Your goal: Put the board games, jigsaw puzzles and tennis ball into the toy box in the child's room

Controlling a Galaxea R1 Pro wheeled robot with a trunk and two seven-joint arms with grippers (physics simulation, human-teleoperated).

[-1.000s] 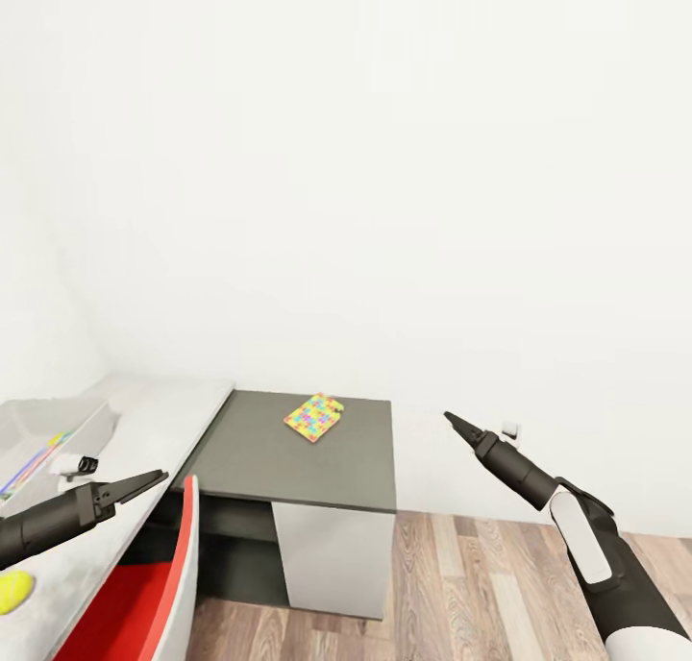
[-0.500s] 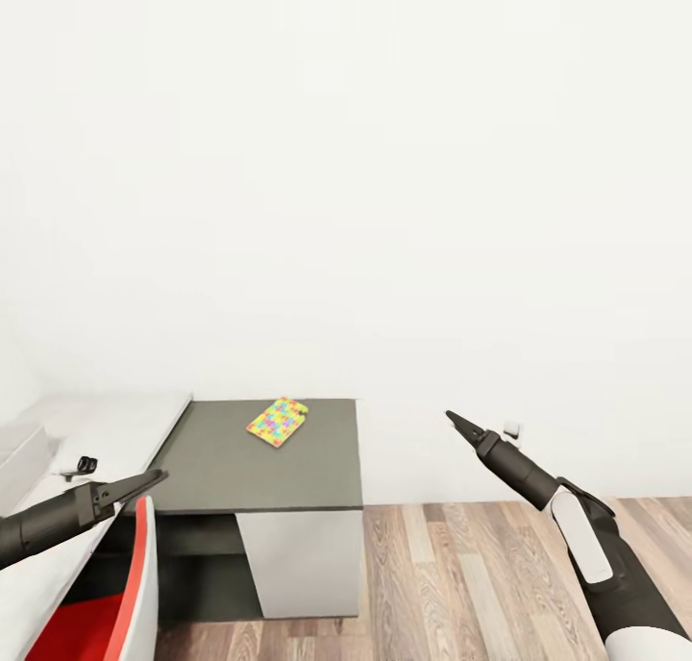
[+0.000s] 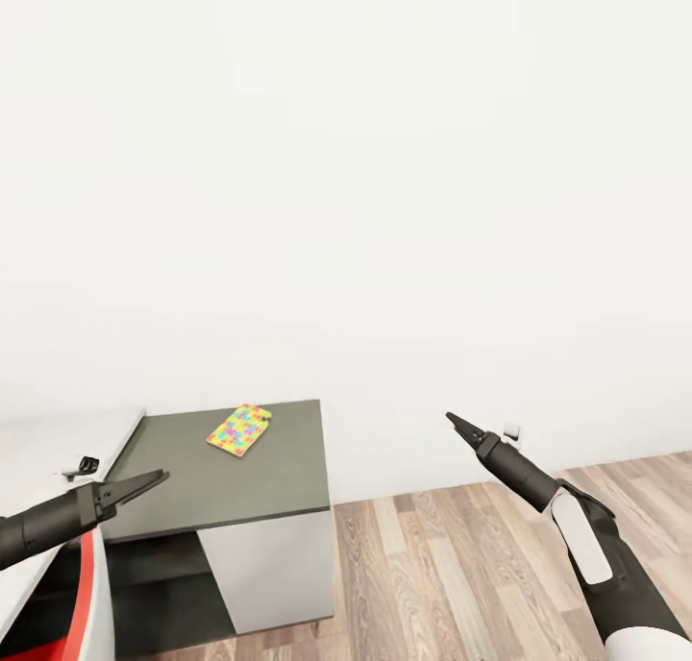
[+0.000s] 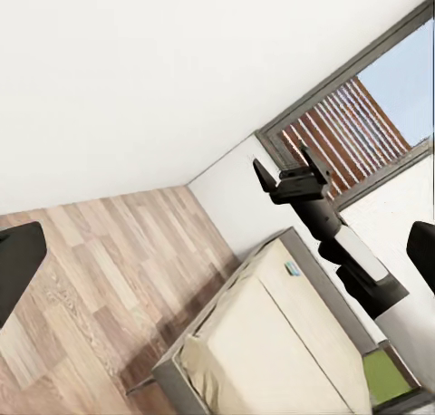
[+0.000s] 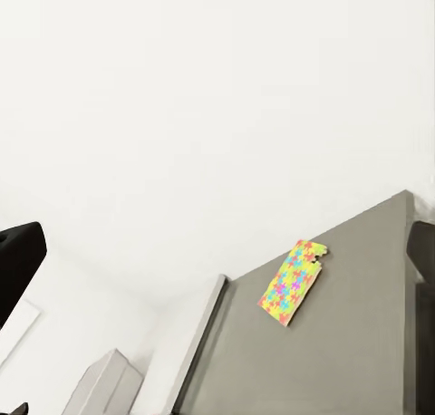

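Across the last second the whole head view has slid: the cabinet top (image 3: 231, 459) and the puzzle (image 3: 237, 429) on it have shifted from frame centre to lower left, the toy box and the ball have passed out of the left edge, and more plank floor (image 3: 461, 565) shows at lower right. Both arms keep the same places in the frame, so this is a turn of the camera to the right, not a move of the things. Judged from that, the robot is turning away from the table, probably toward the bed (image 4: 272, 352) for the board games; the puzzle is left unstowed.

The left gripper (image 3: 144, 481), at lower left, shows thin dark fingers spread wide open, with nothing between them. The right gripper (image 3: 459, 426), right of centre, looks the same: wide open and empty.

The puzzle is a thin flat rectangle of interlocking yellow, blue, pink and green pieces, with one corner notched. It lies flat on the dark grey cabinet top, toward the back edge, near the wall, well apart from both grippers. The right wrist view shows it (image 5: 292, 283) likewise alone on the grey surface.
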